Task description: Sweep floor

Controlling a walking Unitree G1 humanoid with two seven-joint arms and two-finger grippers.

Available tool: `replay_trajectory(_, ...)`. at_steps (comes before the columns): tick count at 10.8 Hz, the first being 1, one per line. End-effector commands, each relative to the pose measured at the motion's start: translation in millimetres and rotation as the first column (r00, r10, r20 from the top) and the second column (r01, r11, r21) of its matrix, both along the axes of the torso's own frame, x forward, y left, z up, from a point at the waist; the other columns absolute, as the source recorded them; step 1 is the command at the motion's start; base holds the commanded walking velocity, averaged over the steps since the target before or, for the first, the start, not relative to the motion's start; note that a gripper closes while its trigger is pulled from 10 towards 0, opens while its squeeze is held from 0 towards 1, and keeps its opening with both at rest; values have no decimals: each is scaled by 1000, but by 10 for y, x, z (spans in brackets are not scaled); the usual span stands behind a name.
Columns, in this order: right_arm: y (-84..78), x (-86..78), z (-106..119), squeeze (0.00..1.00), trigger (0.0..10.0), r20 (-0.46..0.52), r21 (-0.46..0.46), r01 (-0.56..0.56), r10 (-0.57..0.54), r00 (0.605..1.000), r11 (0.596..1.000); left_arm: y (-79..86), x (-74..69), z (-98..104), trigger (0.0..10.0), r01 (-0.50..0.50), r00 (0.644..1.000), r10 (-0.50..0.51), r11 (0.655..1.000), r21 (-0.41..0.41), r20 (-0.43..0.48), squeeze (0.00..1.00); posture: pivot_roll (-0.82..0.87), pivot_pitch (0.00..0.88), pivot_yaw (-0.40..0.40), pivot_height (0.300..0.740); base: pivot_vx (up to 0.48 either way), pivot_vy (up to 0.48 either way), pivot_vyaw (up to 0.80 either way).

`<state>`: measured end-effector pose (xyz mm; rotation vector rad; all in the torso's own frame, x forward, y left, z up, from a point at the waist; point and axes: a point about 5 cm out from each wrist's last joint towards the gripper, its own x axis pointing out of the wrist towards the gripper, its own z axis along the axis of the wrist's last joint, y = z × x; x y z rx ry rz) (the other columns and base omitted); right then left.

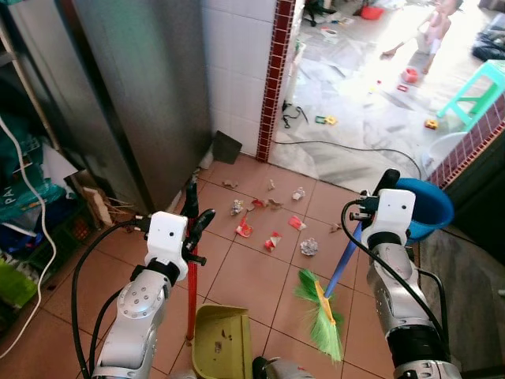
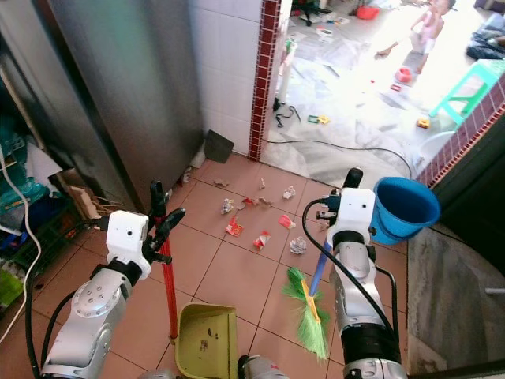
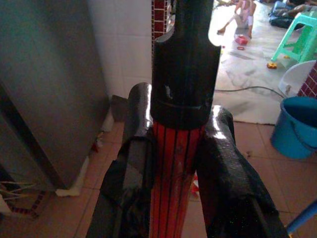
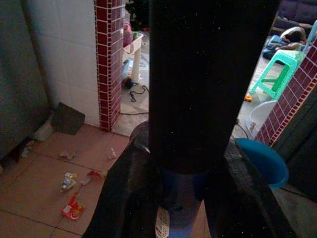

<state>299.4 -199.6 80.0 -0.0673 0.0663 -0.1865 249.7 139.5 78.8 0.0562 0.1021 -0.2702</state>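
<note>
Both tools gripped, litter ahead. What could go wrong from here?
1. The broom bristles sit well short of the wrappers; a long stroke may scatter them past the dustpan.
2. The blue bucket stands close by the right gripper; a swing might knock it.
3. The black cable beyond could snag the bristles.

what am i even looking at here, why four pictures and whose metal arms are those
Those are the two silver arms of a walking household robot set to sweep a floor. The two wide pictures come from a pair of cameras on its head, looking down, so they show one scene twice. The two close pictures come from cameras on its wrists, looking along the black fingers. The left gripper is closed around the red handle of a yellow-green dustpan. The right gripper holds the blue handle of a green broom. Scraps of wrappers and paper lie scattered on the brown tile floor ahead. A blue bucket stands beside the right arm.
</note>
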Motion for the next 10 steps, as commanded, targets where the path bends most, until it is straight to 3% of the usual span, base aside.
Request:
replay_trajectory(1,-6,18,-9,0,10000,-7,0,3,-3,1000,1000,-8,43,85,10000,-9,999,11,1000,-30,46,0,-7,0,-35,740,0,0,-587)
replay_trajectory(2,0,18,-14,0,10000,-8,4,1,-1,1000,1000,-15,42,79,10000,-4,999,6,999,-41,41,0,-4,0,-36,740,0,0,-463)
replay_trajectory(9,-1,29,-18,0,10000,-6,-13,3,-3,1000,1000,5,85,80,10000,9,999,-9,1000,-4,39,0,-13,0,-28,740,0,480,0)
replay_trajectory(10,0,24,-24,0,10000,-9,-20,8,-8,1000,1000,19,97,111,10000,25,997,-26,999,21,67,0,-10,0,-29,740,0,0,0)
